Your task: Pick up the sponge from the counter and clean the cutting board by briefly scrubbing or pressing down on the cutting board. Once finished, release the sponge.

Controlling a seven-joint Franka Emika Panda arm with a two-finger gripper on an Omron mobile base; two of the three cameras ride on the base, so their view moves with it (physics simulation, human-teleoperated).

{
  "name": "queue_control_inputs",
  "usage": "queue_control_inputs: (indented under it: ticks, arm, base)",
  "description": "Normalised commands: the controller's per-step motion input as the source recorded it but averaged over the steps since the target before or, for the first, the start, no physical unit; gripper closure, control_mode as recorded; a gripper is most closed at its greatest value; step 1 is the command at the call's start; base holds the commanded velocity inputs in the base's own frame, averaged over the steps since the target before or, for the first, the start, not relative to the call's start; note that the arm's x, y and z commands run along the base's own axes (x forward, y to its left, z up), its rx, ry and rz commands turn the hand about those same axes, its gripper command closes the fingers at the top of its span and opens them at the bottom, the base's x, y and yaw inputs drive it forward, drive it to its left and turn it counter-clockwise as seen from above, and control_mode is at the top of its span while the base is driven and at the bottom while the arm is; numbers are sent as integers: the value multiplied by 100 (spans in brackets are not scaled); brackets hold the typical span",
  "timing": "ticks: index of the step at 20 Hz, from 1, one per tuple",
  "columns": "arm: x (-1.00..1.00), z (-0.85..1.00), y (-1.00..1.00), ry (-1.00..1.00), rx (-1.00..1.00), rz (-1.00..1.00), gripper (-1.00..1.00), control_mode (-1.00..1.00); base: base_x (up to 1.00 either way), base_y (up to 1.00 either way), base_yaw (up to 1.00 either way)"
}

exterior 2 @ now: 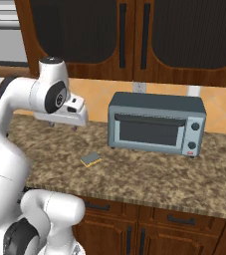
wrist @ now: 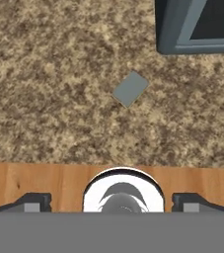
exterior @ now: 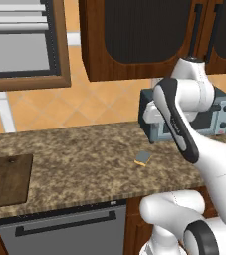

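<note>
Plainly, one sponge (exterior: 143,158) and one cutting board (exterior: 7,179) lie well apart on the counter (exterior: 84,159), pincer (wrist: 111,202) open.

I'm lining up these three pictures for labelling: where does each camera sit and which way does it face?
Left base view: behind-left, over the arm at the counter, cutting board, sponge.
Right base view: behind-right, arm at left, toaster oven, same sponge.
Hand view: straight down over the gripper's fingertips at sponge, oven corner.

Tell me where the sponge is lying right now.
The sponge lies flat on the counter, just in front of the toaster oven near its left corner, well right of the cutting board.
</note>
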Motion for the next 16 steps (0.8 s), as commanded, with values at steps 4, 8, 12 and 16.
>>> queue_control_inputs:
  ticks: [4, 8, 12, 16]
  arm:
    - [-4, -53, 0, -1, 6, -33, -100, -100]
    - [28, -69, 0, 9, 8, -32, -100, -100]
    - [46, -61, 0, 15, 11, -36, -100, -100]
    - [58, -40, -7, 24, -2, -28, -100, -100]
  base:
    - [0, 0, 0]
    - [0, 0, 0]
    - [0, 0, 0]
    - [0, 0, 0]
